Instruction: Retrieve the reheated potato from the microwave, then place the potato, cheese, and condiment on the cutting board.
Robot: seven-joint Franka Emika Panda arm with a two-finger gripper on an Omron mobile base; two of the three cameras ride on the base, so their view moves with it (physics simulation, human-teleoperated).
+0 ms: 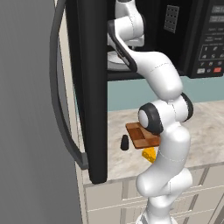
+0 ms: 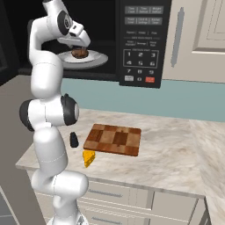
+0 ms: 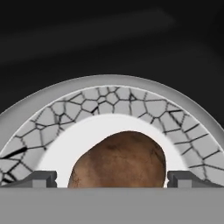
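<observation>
The microwave (image 2: 140,39) stands with its door (image 1: 89,87) swung wide open. Inside, the brown potato (image 2: 80,53) lies on a white plate (image 2: 96,59). My gripper (image 2: 81,46) has reached into the oven and hangs open just over the potato (image 3: 120,159), with one fingertip (image 3: 41,178) on each side of it and neither touching. On the counter below lies the checkered cutting board (image 2: 114,139) (image 1: 141,134). The black condiment (image 2: 74,139) (image 1: 125,142) stands just off the board's left end. The yellow cheese (image 2: 89,157) (image 1: 150,154) lies in front of the board near the counter edge.
The plate (image 3: 65,144) has a crackle-patterned grey rim. The open door, with its curved bar handle (image 1: 65,127), juts out over the counter's left end. A cabinet door (image 2: 197,39) lies right of the microwave. Marble counter (image 2: 176,149) stretches to the right of the board.
</observation>
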